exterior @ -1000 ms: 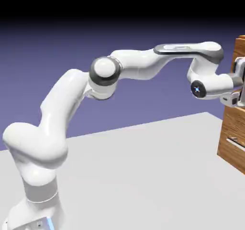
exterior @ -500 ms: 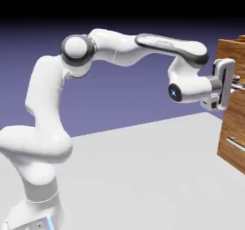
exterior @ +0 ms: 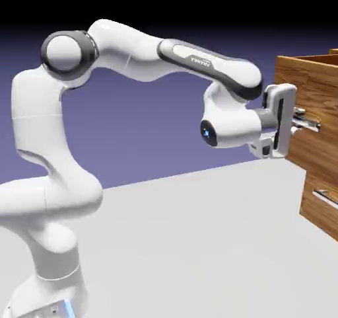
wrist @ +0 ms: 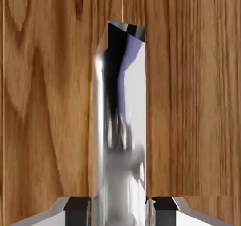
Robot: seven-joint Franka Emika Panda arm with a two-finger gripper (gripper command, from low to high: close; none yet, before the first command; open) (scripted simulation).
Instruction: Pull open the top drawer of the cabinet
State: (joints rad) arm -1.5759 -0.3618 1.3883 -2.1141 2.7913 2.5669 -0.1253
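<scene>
At the cabinet's front, the gripper (exterior: pixel 298 123) grips the silver handle (exterior: pixel 307 122) of the top drawer (exterior: pixel 304 92), which stands partly open.
On the exterior view's right, the drawer juts from the brown wood-grain cabinet (exterior: pixel 321 211) toward the robot, its front beyond the face of the lower drawer, where another silver handle (exterior: pixel 325 198) shows. The white arm (exterior: pixel 142 52) arches high over the pale table (exterior: pixel 185 244), its hand turned sideways to the drawer front. In the hand view, the mirror-bright bar runs upright down the middle against brown grain, and its lower end sits between the two fingertips (wrist: pixel 77 212), which are closed on it from either side.
</scene>
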